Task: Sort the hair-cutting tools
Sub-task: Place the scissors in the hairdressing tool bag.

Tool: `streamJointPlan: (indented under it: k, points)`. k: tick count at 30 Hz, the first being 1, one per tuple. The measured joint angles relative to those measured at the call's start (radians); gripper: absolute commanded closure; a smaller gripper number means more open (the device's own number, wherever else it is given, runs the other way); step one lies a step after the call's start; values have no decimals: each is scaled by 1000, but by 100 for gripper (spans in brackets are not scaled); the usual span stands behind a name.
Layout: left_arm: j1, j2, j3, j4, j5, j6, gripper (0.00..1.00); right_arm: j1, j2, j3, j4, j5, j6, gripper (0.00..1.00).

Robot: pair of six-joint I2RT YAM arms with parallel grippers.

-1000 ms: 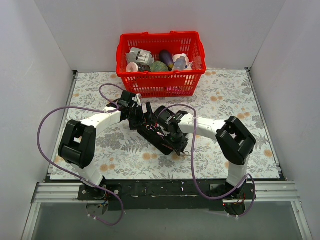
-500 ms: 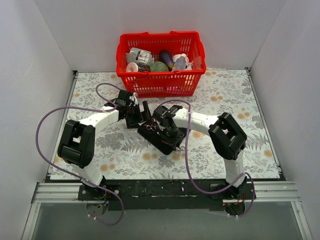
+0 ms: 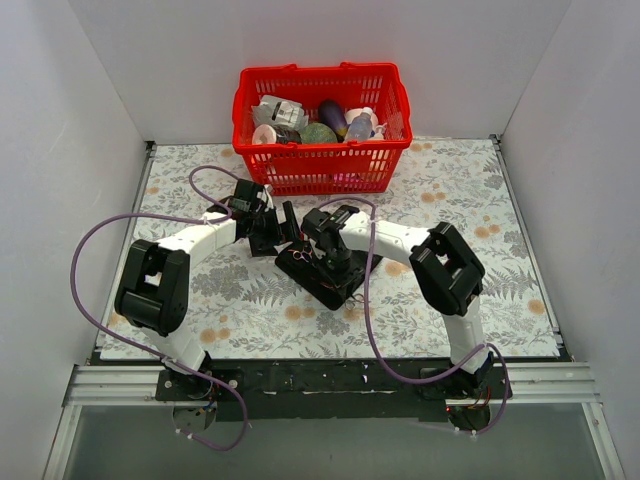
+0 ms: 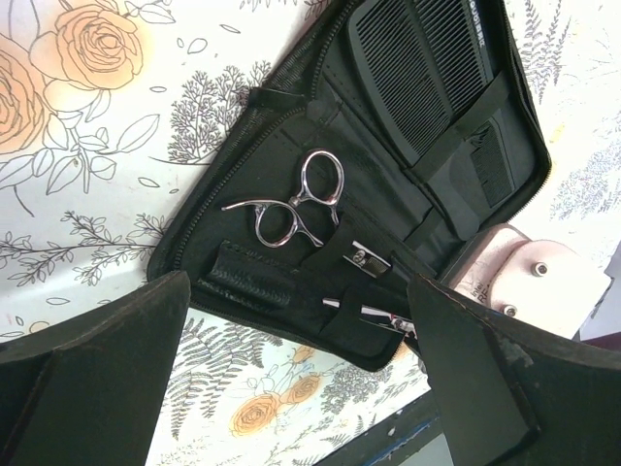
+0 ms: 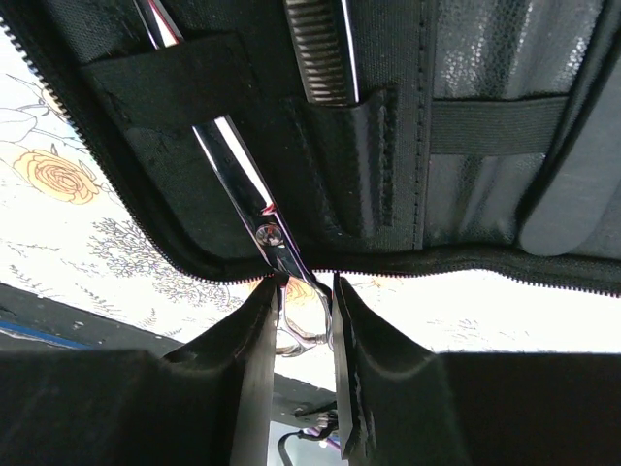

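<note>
Silver scissors (image 5: 254,199) sat clamped by the handle between the fingers of my right gripper (image 5: 303,291), the blade running up through an elastic pocket (image 5: 165,73) of the open black zip case (image 4: 291,107). My left gripper (image 4: 299,283) hovered over the case with its fingers wide apart, holding nothing. A second pair of scissors (image 4: 301,199) lay in the case, rings showing. The black comb (image 4: 427,68) was strapped in the other half, and a toothed thinning blade (image 5: 320,49) sat in the neighbouring sleeve. I judged the step to be sliding the held pair along its pocket. I meant to keep the travel slow and in line with the blade, so the tip would not snag the stitching or drag the case, with the left gripper ready to pin the case if it shifted.
</note>
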Motion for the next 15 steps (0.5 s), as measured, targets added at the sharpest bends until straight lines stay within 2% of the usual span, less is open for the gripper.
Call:
streamJointPlan:
  k: [15]
  points:
    - [12,0,0,-5,-44,8,2,13,36,24,37,-3,55,99]
